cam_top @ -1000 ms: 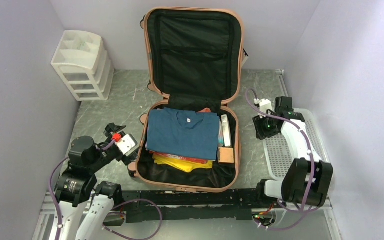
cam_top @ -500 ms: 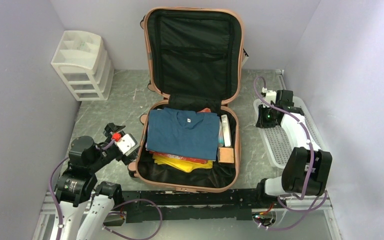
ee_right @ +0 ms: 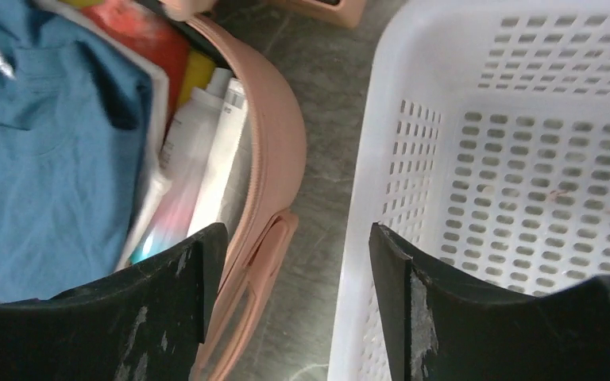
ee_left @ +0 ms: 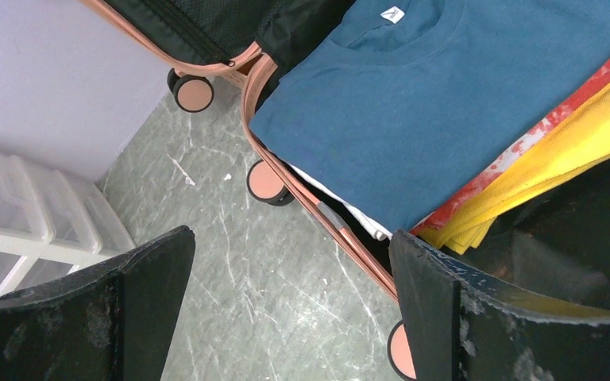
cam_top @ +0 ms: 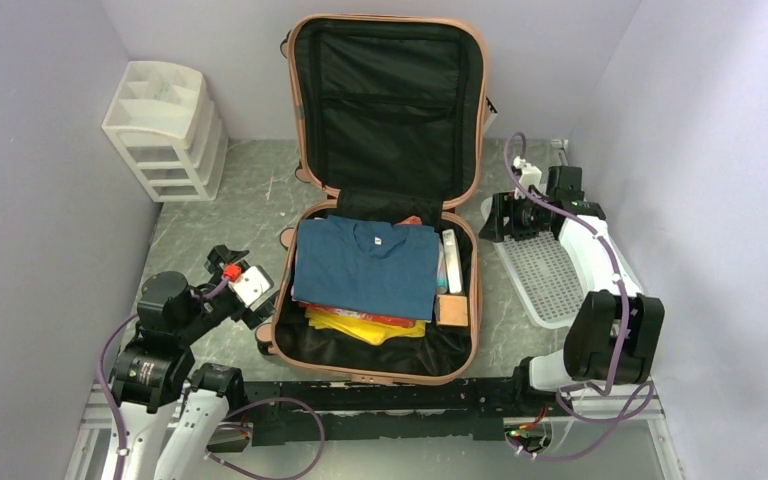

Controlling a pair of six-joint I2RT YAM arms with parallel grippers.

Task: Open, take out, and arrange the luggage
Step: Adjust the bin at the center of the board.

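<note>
The salmon-pink luggage (cam_top: 390, 110) lies open mid-table, its black-lined lid upright against the back wall. A folded blue T-shirt (cam_top: 365, 265) tops the base, with yellow and red cloth (cam_top: 365, 325) under it, a white tube (cam_top: 451, 248) and a tan block (cam_top: 451, 310) along the right side. My left gripper (cam_top: 265, 295) hangs open beside the luggage's left rim (ee_left: 341, 238), its jaws (ee_left: 290, 246) empty over bare table. My right gripper (cam_top: 500, 218) is open and empty (ee_right: 295, 238) above the gap between the luggage's right rim (ee_right: 274, 143) and the white basket (ee_right: 524, 159).
The perforated white basket (cam_top: 545, 270) lies slanted right of the luggage, under my right arm. A white drawer unit (cam_top: 165, 130) stands at the back left, also seen from the left wrist (ee_left: 16, 230). Purple walls close in on three sides.
My right gripper has moved back and left toward the luggage, and the basket's far end has swung left with it. The jaws now stand wider. The left arm has not moved.
</note>
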